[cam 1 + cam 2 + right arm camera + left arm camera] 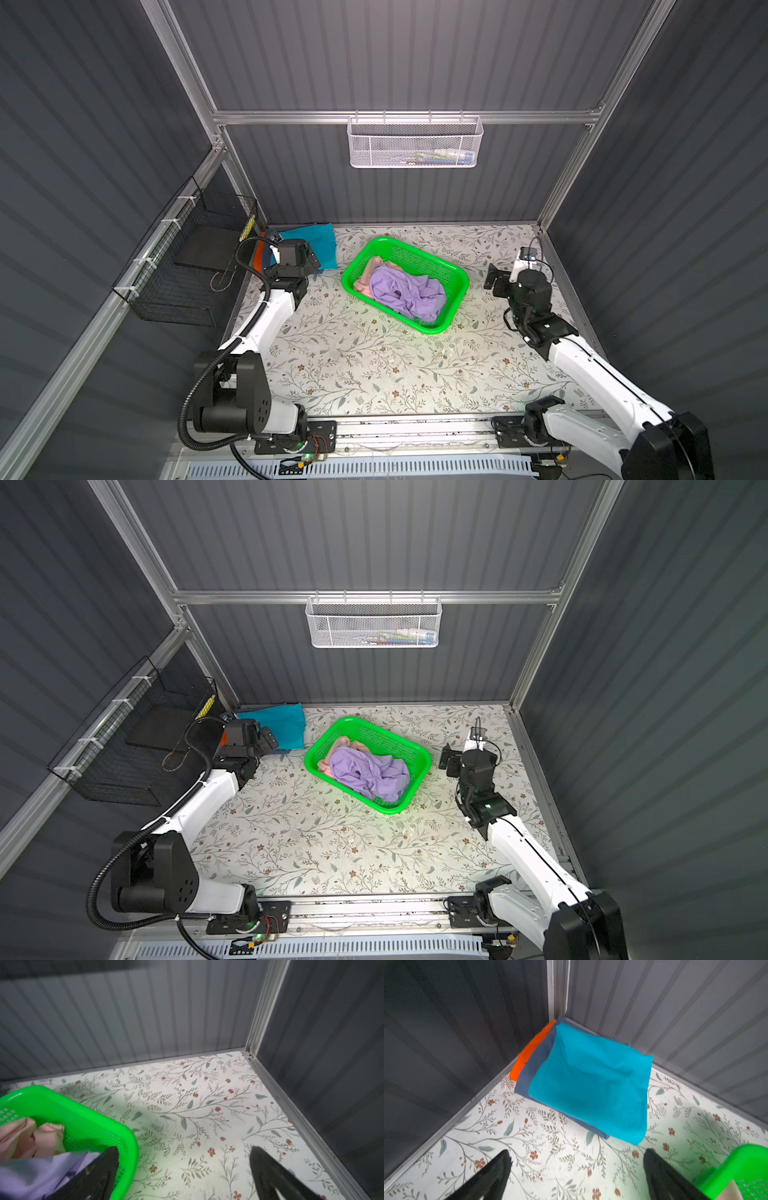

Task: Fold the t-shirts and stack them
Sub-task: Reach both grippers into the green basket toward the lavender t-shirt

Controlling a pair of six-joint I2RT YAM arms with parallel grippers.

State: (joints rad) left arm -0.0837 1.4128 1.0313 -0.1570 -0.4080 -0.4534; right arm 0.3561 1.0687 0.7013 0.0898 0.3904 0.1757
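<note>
lavender t-shirt (399, 291) crumpled, lying along basket (419, 262)

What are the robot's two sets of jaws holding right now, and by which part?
Nothing. The left gripper, jaws open, hangs just short of the folded teal cloth shirt; the right gripper, jaws open, hangs beside the green plastic mesh basket.

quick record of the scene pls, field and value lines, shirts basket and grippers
stack: teal shirt on grey-blue shirt on orange shirt, folded, back left corner
container: green basket, mid table
in it: lavender shirt crumpled over pink shirt
left gripper: open, empty, facing the stack
right gripper: open, empty, beside the basket
</note>
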